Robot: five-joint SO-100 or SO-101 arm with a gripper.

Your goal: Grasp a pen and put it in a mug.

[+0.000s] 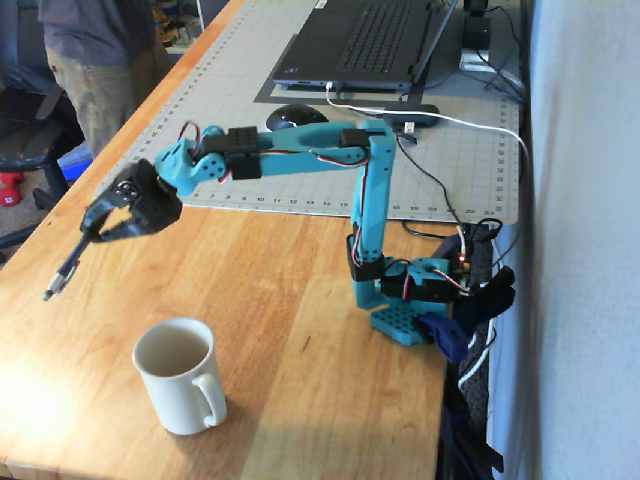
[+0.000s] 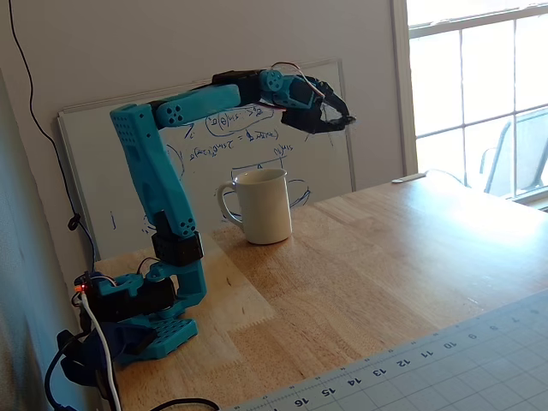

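In a fixed view, my gripper (image 1: 90, 232) is shut on the upper end of the thin dark pen (image 1: 65, 270). The pen hangs down and to the left in the air, with its silvery end lowest. The cream-white mug (image 1: 180, 375) stands upright on the wooden table, below and to the right of the pen, handle toward the front right. In the other fixed view, the gripper (image 2: 341, 122) is above and to the right of the mug (image 2: 261, 205). I cannot make out the pen there.
A laptop (image 1: 370, 40) and a black mouse (image 1: 297, 115) sit on a grey cutting mat (image 1: 250, 140) behind the arm. Cables run by the arm's base (image 1: 410, 320). A person (image 1: 95, 60) stands at the table's far left. A whiteboard (image 2: 257, 145) leans on the wall.
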